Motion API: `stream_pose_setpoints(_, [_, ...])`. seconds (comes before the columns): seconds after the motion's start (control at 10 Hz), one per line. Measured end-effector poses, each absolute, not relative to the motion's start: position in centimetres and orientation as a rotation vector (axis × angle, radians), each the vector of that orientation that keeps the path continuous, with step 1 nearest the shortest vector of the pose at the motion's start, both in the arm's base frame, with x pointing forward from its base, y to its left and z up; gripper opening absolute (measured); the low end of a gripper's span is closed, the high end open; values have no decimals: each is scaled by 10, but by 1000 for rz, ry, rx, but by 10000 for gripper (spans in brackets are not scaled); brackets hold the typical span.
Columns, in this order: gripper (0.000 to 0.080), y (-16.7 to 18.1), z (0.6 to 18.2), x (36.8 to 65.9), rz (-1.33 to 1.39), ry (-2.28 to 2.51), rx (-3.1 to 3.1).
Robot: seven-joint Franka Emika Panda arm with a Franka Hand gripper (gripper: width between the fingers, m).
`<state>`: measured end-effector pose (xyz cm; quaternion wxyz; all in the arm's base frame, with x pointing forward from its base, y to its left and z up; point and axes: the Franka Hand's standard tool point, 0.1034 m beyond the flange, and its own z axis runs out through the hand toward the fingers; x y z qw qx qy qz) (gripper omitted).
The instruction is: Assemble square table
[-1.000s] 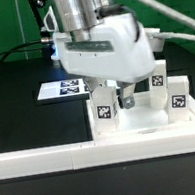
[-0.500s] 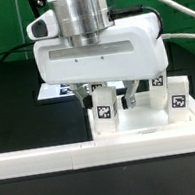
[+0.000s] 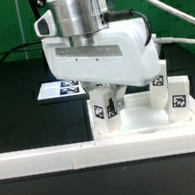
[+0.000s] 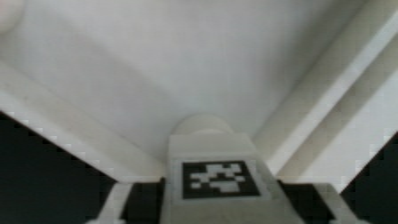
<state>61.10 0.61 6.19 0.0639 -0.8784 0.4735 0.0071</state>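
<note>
1. Hand (image 3: pixel 112 101) sits low over the square table top (image 3: pixel 150 126), which lies upside-down on the black desk (image 3: pixel 22 81), pressed against the long white border rail (image 3: pixel 44 159) near the exterior view's bottom edge.
2. Its fingers straddle the near tagged leg (image 3: pixel 105 109), which stands upright at the top's corner on the exterior view's left. In the wrist view that leg (image 4: pixel 217 160) rises centred between the two fingers, its tag facing the camera, with the white top spreading out behind it.
3. Judging by the fingers close against the leg's sides, the hand looks clamped on it; the actual contact is hidden by the wrist body, so this is a judgement.
4. Two more tagged legs, a second leg (image 3: pixel 176 98) and a third leg (image 3: pixel 159 77), already stand on the far side of the top at the exterior view's right.
5. The step in hand appears to be screwing this leg into its corner hole.
6. To do it well: keep the leg vertical, turn about its own axis, press down lightly, and avoid dragging the top away from the rail.
7. The marker board (image 3: pixel 62 89) lies flat behind, well apart from the work.
</note>
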Motion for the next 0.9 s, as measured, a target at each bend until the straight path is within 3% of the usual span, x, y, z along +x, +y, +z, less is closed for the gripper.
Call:
stream_pose_setpoints(0.6, [290,11,62,624,125,2400,-1848])
stream_pose_setpoints(0.9, [294,8,61,624,137,2574,-1596])
